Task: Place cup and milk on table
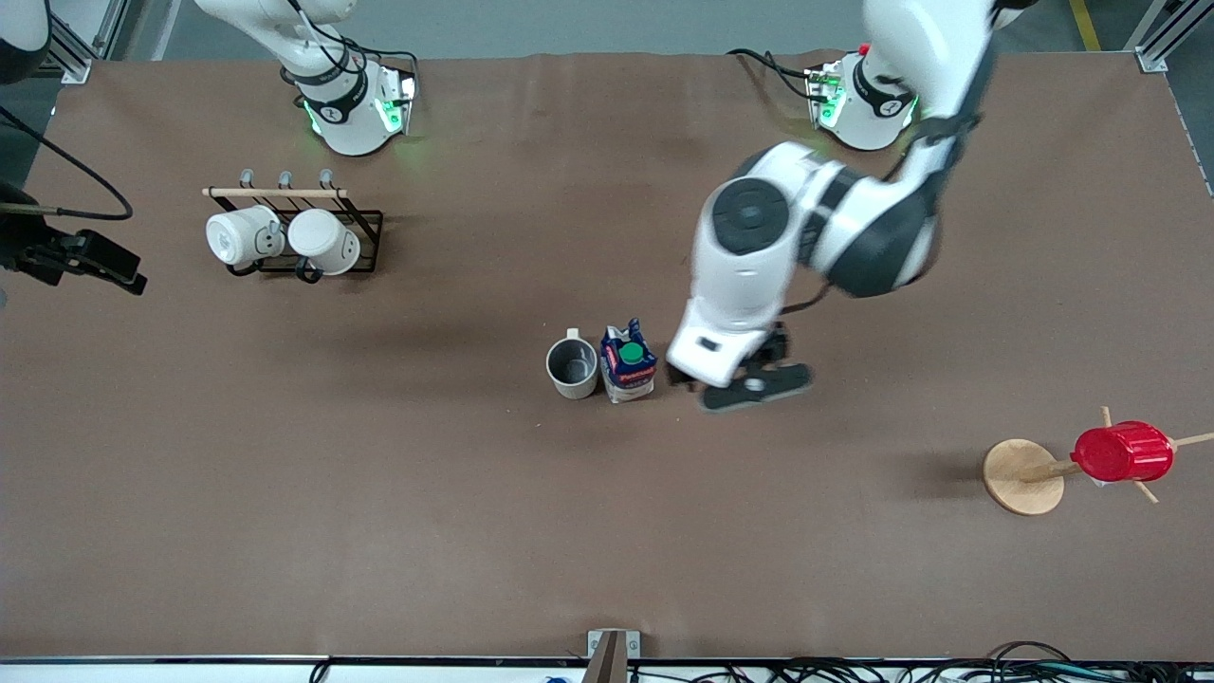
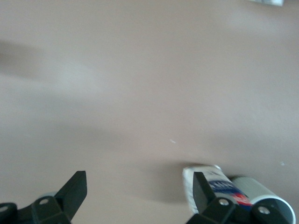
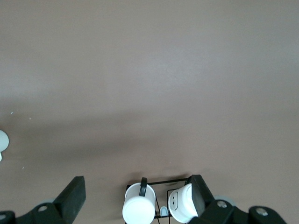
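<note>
Upright and touching mid-desk [image 1: 474, 531]: grey-beige mug cup [image 1: 572, 368], blue-white gable-top milk carton [image 1: 628, 361], apparently set down; left gripper [image 1: 735, 384] released beside milk; right gripper [image 3: 135, 196] spread, waiting.

front: high, facing both bases, whole tabletop [image 1: 285, 493] | left wrist: low, shares milk carton [image 2: 219, 189] | right wrist: higher, shares mug rack [image 3: 161, 198]

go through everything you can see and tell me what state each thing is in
cup: upright on the table, empty
milk: upright, cap on, beside the cup
left claw: open, empty, over the table by the milk
right claw: open, empty, arm waiting
white mugs: hung on the rack
red cup: on its peg
</note>
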`<state>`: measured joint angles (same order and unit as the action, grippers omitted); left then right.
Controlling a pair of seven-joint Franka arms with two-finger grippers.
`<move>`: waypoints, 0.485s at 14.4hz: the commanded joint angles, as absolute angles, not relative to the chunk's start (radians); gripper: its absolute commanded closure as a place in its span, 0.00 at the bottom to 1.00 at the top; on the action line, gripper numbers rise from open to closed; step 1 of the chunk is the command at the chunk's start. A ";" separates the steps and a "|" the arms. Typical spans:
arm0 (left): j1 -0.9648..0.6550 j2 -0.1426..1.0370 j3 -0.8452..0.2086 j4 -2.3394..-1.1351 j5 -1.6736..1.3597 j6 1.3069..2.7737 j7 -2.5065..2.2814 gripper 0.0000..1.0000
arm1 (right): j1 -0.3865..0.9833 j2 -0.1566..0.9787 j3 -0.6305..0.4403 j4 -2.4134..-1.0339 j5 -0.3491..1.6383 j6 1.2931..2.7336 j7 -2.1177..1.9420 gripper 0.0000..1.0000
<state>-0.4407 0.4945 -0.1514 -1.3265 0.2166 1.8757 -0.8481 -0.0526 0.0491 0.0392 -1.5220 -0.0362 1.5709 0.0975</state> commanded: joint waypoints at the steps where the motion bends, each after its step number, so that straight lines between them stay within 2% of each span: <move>1: -0.349 0.361 -0.161 -1.358 0.227 1.763 -0.696 0.00 | -0.040 0.031 0.044 -1.529 -0.021 1.534 0.083 0.00; 7: -0.106 0.244 -0.164 -1.365 0.122 1.620 -0.208 0.00 | -0.028 0.029 0.051 -1.529 -0.021 1.543 0.081 0.00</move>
<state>-0.1614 0.2871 -0.1528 -1.3322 0.1768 1.6580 -0.3182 -0.0223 0.0486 0.0526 -1.5202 -0.0349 1.5428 0.0923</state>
